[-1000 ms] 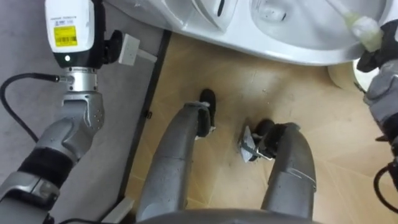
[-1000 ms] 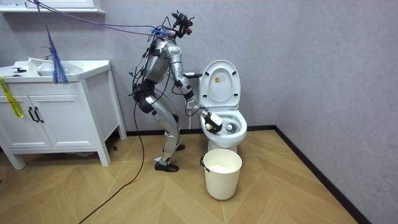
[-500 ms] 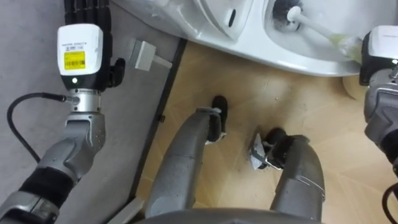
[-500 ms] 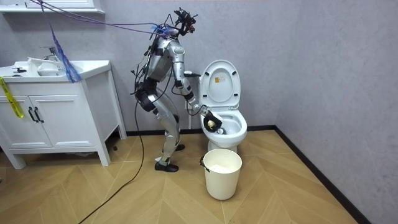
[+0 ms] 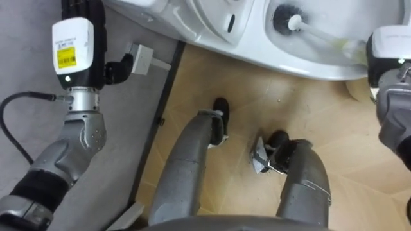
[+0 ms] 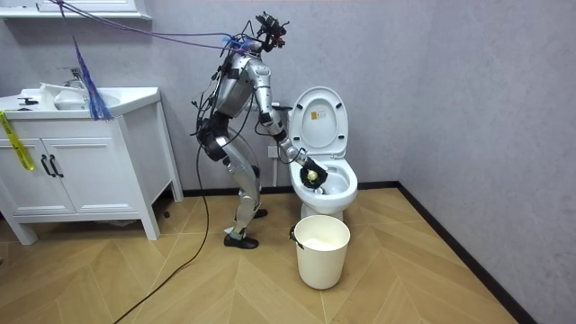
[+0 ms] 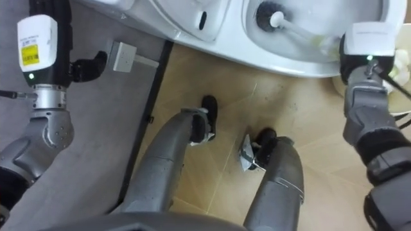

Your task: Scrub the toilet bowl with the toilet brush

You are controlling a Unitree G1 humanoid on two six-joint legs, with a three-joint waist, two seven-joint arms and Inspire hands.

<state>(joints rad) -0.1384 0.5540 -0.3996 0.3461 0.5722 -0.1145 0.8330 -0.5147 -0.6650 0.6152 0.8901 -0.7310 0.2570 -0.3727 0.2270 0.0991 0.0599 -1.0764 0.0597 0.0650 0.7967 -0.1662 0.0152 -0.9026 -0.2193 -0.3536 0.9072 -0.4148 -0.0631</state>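
At the far left of the head camera, my left hand is up beside the grey wall. Its fingers are straight and loose and hold nothing, and the thumb sticks out toward one small white wall box. Next comes the one toilet, whose bowl runs along the top of my view. In the bowl is the one toilet brush, with its dark head down inside and its pale handle slanting right over the rim. The handle goes into my right hand, which is closed round its end. So of my two hands, one is loaded.

In the room view, from left to right, there is one white vanity cabinet with a sink on top. Then comes the robot, standing bent forward at the toilet's side on the wood floor. The one toilet lid is raised toward the wall, and one pale bucket sits on the floor just in front of the bowl.
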